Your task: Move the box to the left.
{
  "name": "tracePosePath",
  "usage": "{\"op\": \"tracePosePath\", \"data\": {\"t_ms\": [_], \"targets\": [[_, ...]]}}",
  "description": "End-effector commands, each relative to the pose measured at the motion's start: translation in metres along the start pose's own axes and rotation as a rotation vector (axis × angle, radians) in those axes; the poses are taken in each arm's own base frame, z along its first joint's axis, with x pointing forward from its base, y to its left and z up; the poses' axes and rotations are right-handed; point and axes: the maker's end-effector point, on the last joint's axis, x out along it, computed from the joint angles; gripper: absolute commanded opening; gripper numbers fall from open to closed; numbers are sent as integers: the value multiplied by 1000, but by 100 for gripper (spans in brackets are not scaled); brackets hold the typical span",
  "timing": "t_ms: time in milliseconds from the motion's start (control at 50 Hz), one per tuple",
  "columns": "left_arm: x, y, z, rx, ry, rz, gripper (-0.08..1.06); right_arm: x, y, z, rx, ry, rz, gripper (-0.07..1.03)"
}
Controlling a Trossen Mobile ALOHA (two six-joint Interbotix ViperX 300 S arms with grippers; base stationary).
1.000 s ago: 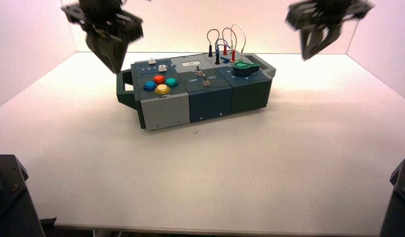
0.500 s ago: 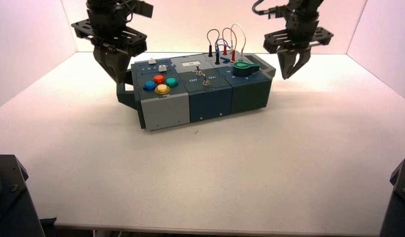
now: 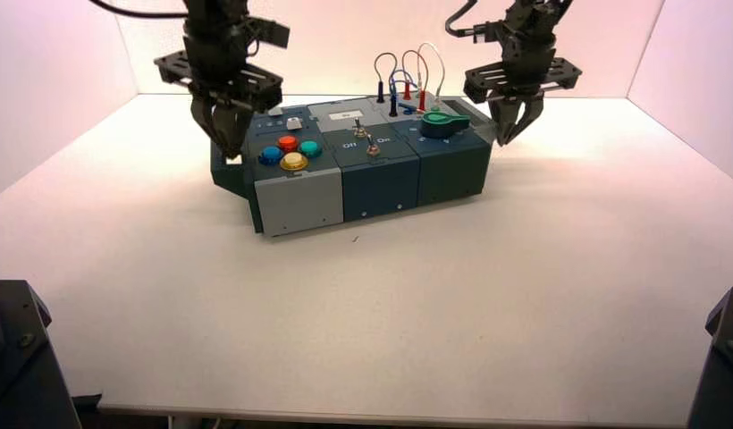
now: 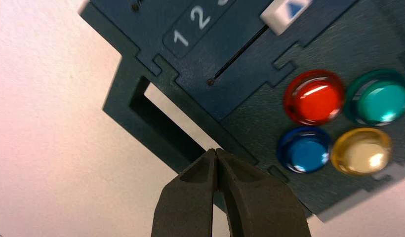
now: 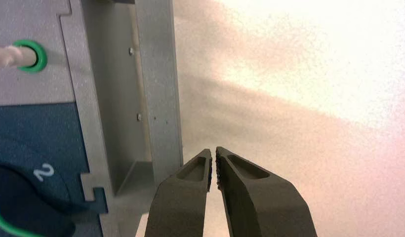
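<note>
Panel box: the long dark teal, blue and grey panel box (image 3: 372, 170) rests on the pale surface (image 3: 390, 313), set slantwise, its left end nearer the camera than its right.
Left handle: the dark left end handle (image 4: 163, 136) juts from the panel box's left end, with a long slot through it.
Left tool: the left tool (image 3: 231, 154) is at the panel box's left end, pointing down at that handle; its fingers are pressed together, with nothing pinched between them. Whether the tips touch the handle, I cannot tell.
Right handle: the grey right end handle (image 5: 163, 98) closes off the panel box's right end.
Right tool: the right tool (image 3: 503, 141) is at the panel box's right end, its tips near the handle's outer bar; its fingers are pressed together too, holding nothing.
Round buttons: red (image 3: 288, 143), blue (image 3: 271, 155), green (image 3: 310, 149) and yellow (image 3: 293, 162), clustered on the panel box's left part.
Sliders: two white slider caps (image 3: 294, 123) sit behind the buttons.
Toggle switches: two metal toggle switches (image 3: 373, 148) stand at the panel box's middle.
Green knob: the green knob (image 3: 444, 124) is on the panel box's right part.
Wires: looped wires (image 3: 420, 52) in black, blue, red and white rise behind the knob.
</note>
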Motion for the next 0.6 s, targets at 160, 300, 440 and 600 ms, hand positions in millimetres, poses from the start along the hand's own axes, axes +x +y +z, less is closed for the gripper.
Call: {"op": "tracePosePath", "data": {"t_ms": [160, 300, 440, 600], "targets": [[-6, 11, 9, -26, -27, 8, -3, -13, 15, 16, -26, -51, 9, 5], [-7, 19, 7, -48, -17, 10, -3, -14, 29, 17, -59, -57, 16, 5], [-6, 25, 2, -63, 0, 11, -3, -17, 45, 18, -94, -59, 25, 5], [-5, 31, 0, -79, 6, 12, -3, -23, 65, 20, -130, -70, 38, 5]]}}
